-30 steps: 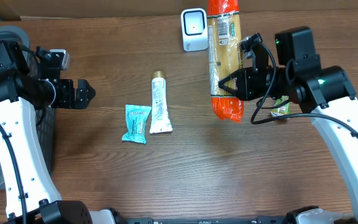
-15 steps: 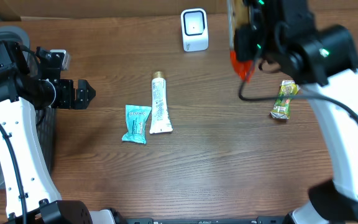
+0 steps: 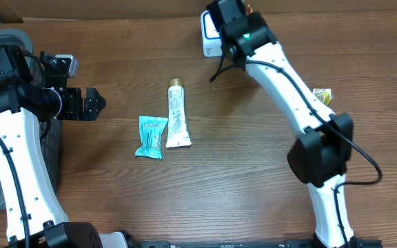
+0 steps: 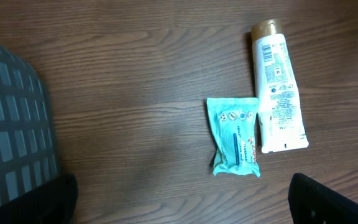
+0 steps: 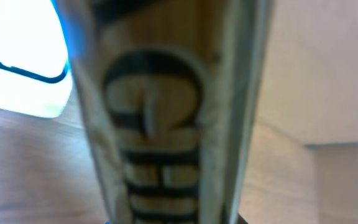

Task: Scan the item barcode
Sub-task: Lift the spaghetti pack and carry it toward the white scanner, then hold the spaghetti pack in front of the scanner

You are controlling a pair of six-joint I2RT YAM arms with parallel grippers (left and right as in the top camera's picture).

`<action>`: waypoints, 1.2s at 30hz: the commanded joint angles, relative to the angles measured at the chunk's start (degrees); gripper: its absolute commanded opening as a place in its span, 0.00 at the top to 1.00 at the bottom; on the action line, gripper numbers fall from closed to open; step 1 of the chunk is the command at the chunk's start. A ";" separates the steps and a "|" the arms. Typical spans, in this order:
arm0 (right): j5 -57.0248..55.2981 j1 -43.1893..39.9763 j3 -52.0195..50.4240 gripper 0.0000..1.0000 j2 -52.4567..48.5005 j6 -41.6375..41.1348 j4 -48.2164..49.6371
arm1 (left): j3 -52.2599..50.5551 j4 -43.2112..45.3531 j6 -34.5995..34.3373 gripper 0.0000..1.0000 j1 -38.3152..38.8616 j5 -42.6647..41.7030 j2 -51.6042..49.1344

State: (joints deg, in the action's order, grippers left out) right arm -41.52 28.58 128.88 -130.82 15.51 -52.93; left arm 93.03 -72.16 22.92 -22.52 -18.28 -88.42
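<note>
Since a second ago my right arm has swung from the right side of the desk up and across to its far edge, carrying the long packet with it. My left arm has not moved.

From overhead, my right arm stretches in a long diagonal, its elbow low over the desk and its wrist out at the far edge. My right hand sits just right of the white scanner, covering part of it. The packet is hidden under my wrist here. A small green and yellow sachet lies well behind that hand, close beside my forearm. My left hand is pointing down at the desk, jaws spread wide with nothing between them. To the right of it lie a teal pouch and, just beyond, a white tube with a gold cap.

From my left wrist, the pouch touches the tube along one side, both flat on the wood. My dark fingertips show only at the bottom corners. The grey basket is at the left.

From my right wrist, the long packet fills the frame, blurred, tan with big dark letters, clamped in my closed hand. The lit scanner is just beyond it at the upper left.
</note>
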 commanded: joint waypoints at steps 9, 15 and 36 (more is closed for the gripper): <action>-19.04 -0.15 1.42 0.96 -6.69 7.26 14.73 | -0.02 0.04 1.29 0.00 0.04 -0.66 -0.35; -20.20 -0.13 0.44 0.96 -9.44 7.02 15.65 | -0.02 0.04 1.29 0.00 0.04 -0.66 -0.35; -23.54 -0.31 -0.59 0.96 -14.19 7.30 20.74 | -0.02 0.04 1.29 0.00 0.04 -0.66 -0.35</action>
State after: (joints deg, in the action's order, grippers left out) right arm -57.80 28.51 127.04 -146.93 24.23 -35.33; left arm 93.01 -72.18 22.94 -22.55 -18.28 -88.42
